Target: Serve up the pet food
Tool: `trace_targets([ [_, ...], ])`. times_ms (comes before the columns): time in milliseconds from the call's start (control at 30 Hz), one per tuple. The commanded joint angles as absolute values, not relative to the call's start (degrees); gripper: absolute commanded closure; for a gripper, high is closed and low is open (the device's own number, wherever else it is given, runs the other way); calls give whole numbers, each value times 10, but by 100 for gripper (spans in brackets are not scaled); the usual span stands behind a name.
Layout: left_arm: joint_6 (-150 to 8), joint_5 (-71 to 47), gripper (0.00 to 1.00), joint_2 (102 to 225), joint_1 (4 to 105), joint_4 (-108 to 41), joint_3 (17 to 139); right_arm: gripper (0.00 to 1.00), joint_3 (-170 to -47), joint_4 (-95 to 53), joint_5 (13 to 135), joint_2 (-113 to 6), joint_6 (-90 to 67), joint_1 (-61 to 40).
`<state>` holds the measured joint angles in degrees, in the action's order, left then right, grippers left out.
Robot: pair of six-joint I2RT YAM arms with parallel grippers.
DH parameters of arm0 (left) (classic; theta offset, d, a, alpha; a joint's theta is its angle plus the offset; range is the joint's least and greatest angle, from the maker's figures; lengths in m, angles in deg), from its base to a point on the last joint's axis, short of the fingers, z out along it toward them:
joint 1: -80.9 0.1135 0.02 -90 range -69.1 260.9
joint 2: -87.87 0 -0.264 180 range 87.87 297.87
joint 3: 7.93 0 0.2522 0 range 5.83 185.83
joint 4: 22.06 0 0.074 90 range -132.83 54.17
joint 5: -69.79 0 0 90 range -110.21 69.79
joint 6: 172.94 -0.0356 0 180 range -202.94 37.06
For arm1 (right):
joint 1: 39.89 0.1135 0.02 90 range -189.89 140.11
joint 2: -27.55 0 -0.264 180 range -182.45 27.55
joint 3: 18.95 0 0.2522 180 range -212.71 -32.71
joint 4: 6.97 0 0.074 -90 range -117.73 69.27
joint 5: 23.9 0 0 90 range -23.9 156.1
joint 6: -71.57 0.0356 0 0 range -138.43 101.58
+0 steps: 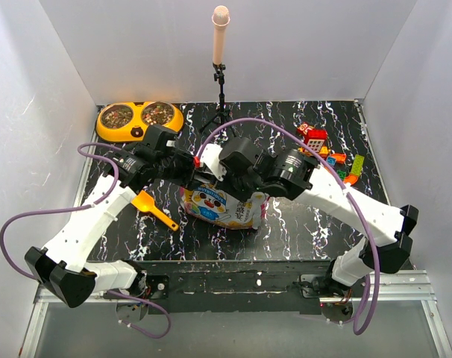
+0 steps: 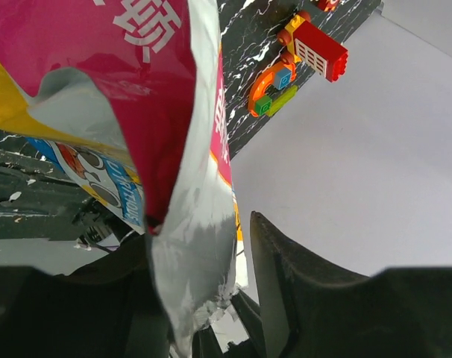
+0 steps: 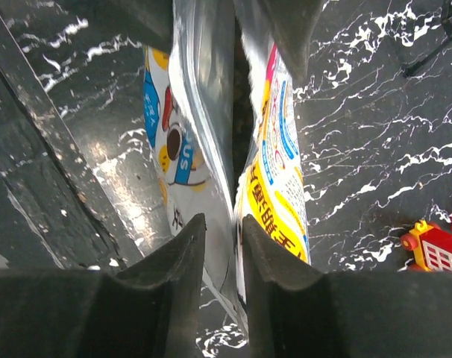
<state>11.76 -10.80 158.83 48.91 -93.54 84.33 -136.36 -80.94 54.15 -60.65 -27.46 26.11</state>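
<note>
The crinkly white pet food bag (image 1: 218, 205) with its magenta band stands mid-table, its top between my two grippers. My right gripper (image 1: 226, 175) is opening at one wall of the bag's top edge; in the right wrist view the jaws (image 3: 224, 224) stand slightly apart around the silver wall (image 3: 203, 112). My left gripper (image 1: 190, 165) is at the bag's other side. In the left wrist view its jaws (image 2: 203, 246) stand apart with the torn silver rim (image 2: 196, 246) between them, against the left finger, a gap to the right finger (image 2: 286, 283). Kibble (image 1: 120, 114) fills both bowl cups; the bag's contents are hidden.
The orange double bowl (image 1: 139, 131) sits at the back left. The yellow-orange scoop (image 1: 153, 209) lies on the table left of the bag. Toy bricks (image 1: 327, 149) lie at the back right. A microphone stand (image 1: 221, 74) is at the back centre. White walls enclose three sides.
</note>
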Motion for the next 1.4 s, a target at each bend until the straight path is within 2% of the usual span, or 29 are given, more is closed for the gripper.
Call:
trace_targets([
  [0,110,-114,64,1582,490,-908,840,61,-1326,-799,541,-561,-272,242],
  [200,101,-108,73,1585,490,-922,843,50,-1304,-808,609,-530,-260,192],
  [467,95,-116,88,1590,490,-926,855,50,-1273,-806,705,-511,-264,155],
  [533,95,-119,92,1590,490,-928,858,54,-1270,-805,711,-515,-264,148],
  [633,95,-127,100,1587,491,-925,862,65,-1265,-801,727,-515,-261,134],
  [700,94,-130,100,1585,492,-923,863,73,-1260,-801,750,-513,-255,124],
  [800,91,-134,100,1586,495,-917,866,99,-1256,-806,773,-513,-247,121],
  [933,61,-139,100,1600,525,-938,902,99,-1237,-795,761,-497,-219,121],
  [1067,-23,-109,100,1653,603,-968,982,99,-1207,-778,758,-459,-190,120],
  [1233,-77,-49,100,1751,606,-975,1086,99,-1260,-766,822,-484,-68,124],
  [1367,-101,-9,100,1799,597,-903,1116,99,-1311,-722,827,-495,54,122],
])
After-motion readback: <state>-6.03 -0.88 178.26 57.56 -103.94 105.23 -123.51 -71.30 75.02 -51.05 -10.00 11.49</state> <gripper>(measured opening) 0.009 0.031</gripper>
